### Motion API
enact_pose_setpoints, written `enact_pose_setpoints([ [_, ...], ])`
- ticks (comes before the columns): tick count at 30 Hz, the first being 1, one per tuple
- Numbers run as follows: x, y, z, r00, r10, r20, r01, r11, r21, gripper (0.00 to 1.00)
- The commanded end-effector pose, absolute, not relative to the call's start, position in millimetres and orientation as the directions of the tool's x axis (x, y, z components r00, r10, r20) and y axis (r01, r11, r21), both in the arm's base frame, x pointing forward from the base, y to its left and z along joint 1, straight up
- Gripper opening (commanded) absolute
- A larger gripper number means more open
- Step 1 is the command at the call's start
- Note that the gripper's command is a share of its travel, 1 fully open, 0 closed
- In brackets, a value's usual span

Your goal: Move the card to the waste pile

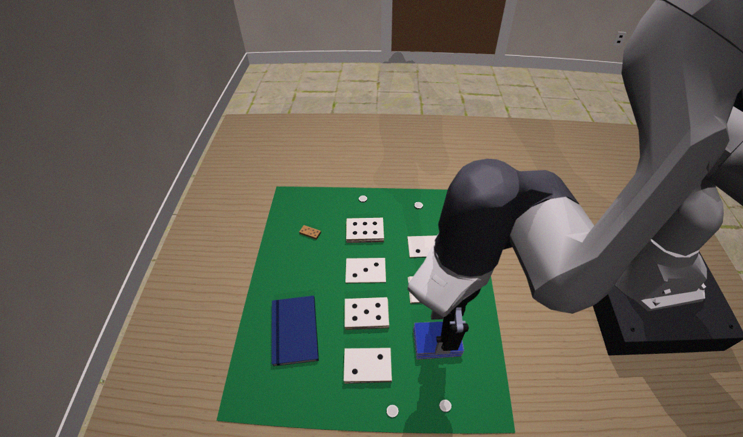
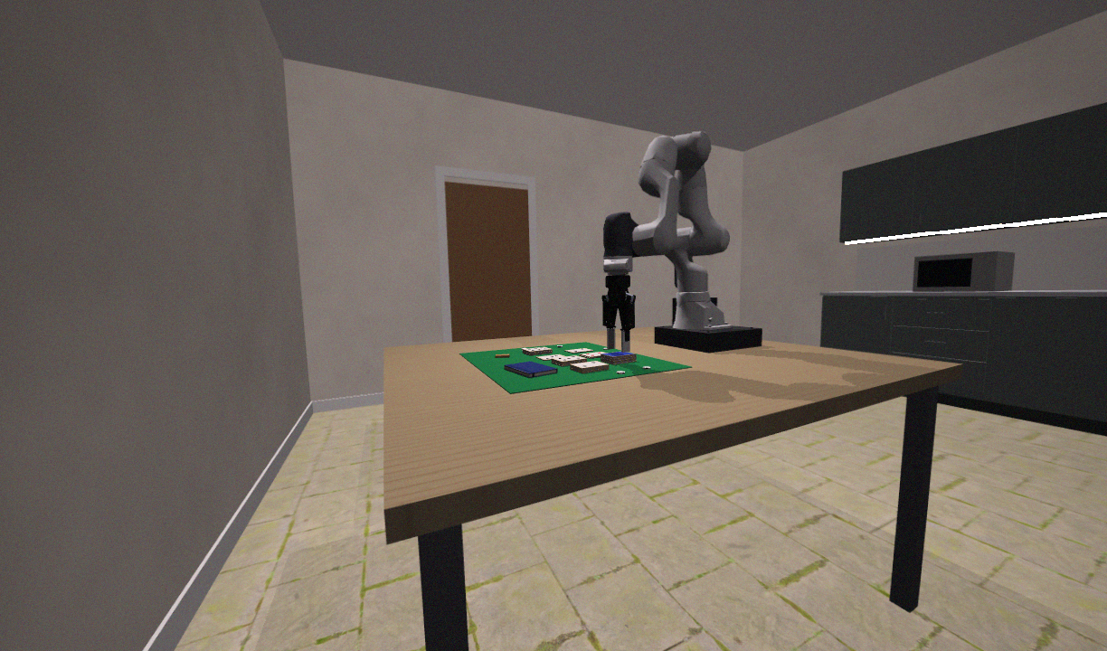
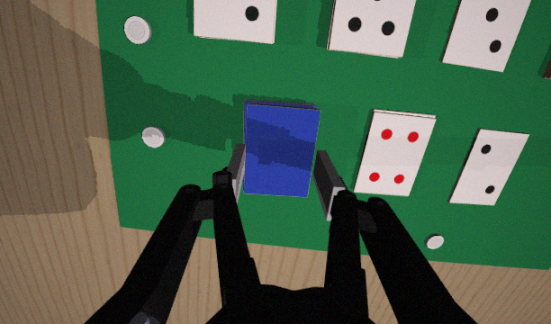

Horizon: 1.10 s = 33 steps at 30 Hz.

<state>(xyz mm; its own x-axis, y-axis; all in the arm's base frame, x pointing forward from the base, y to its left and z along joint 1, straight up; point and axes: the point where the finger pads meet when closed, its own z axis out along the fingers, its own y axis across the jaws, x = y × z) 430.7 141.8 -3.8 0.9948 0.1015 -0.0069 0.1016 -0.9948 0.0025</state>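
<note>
The face-down stock is a blue-backed pile on the green mat; it also shows in the top view. The waste pile, topped by a white card with four red dots, lies just beside it. In the top view the wrist hides most of that pile. My gripper is low over the stock, one finger pad on each side of the top card's long edges. The pads stand very close to the edges, and I see no firm clamp. The card lies flat on the stock.
White cards with black dots lie in a farther row and beside the waste pile. A blue notebook and a small brown tile lie on the mat. White chips sit near the mat's edges.
</note>
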Motion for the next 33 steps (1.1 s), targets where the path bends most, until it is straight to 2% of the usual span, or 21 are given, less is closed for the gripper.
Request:
enact_pose_setpoints([
  [1,432.1,142.3,-3.6,0.994,0.108,-0.003,0.108,-0.994,0.001,0.42],
  [6,432.1,142.3,-3.6,0.994,0.108,-0.003,0.108,-0.994,0.001,0.42],
  [7,432.1,142.3,-3.6,0.994,0.108,-0.003,0.108,-0.994,0.001,0.5],
  [33,432.1,142.3,-3.6,0.994,0.108,-0.003,0.108,-0.994,0.001,0.5],
])
